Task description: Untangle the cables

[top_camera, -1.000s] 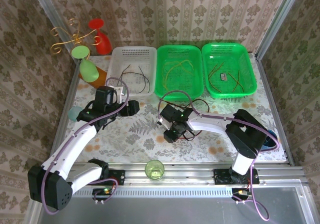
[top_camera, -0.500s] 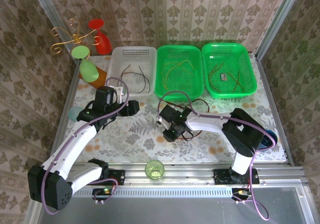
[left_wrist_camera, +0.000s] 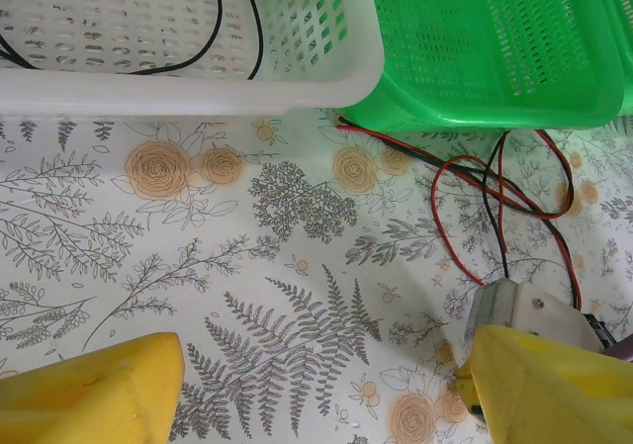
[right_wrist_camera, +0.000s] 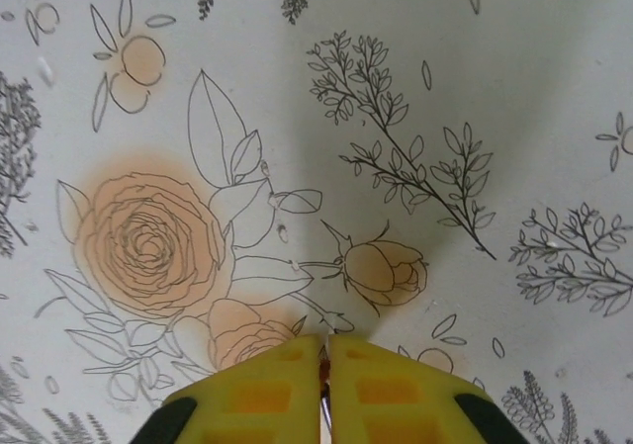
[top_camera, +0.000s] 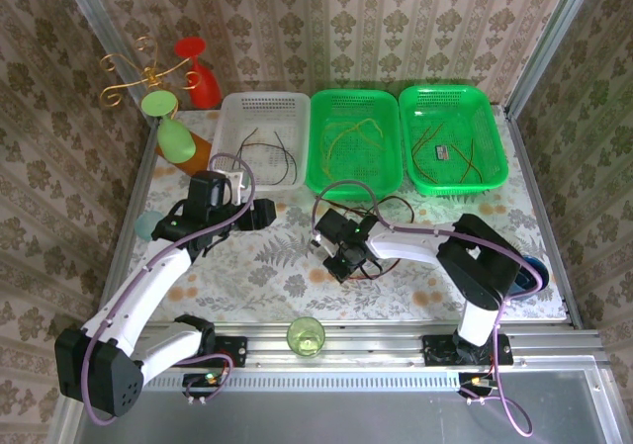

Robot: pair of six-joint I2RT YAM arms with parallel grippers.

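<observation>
your right gripper (right_wrist_camera: 323, 350), its 2 yellow fingers pressed together, hovers close over the floral tablecloth (right_wrist_camera: 445, 88). your left gripper (left_wrist_camera: 326, 390) hangs spread wide. the thin dark red and black loose cables (left_wrist_camera: 484, 179) lie tangled just before the green mesh basket (left_wrist_camera: 475, 58).

Tangled cables before baskets (left_wrist_camera: 495, 98)

Three cameras, one table (top_camera: 259, 274)
From high at 6 o'clock we look down toward 12; our left wrist view faces the white basket (left_wrist_camera: 198, 93) from low, shared with the overhead; past the right gripper (right_wrist_camera: 324, 350), we see table very close.
</observation>
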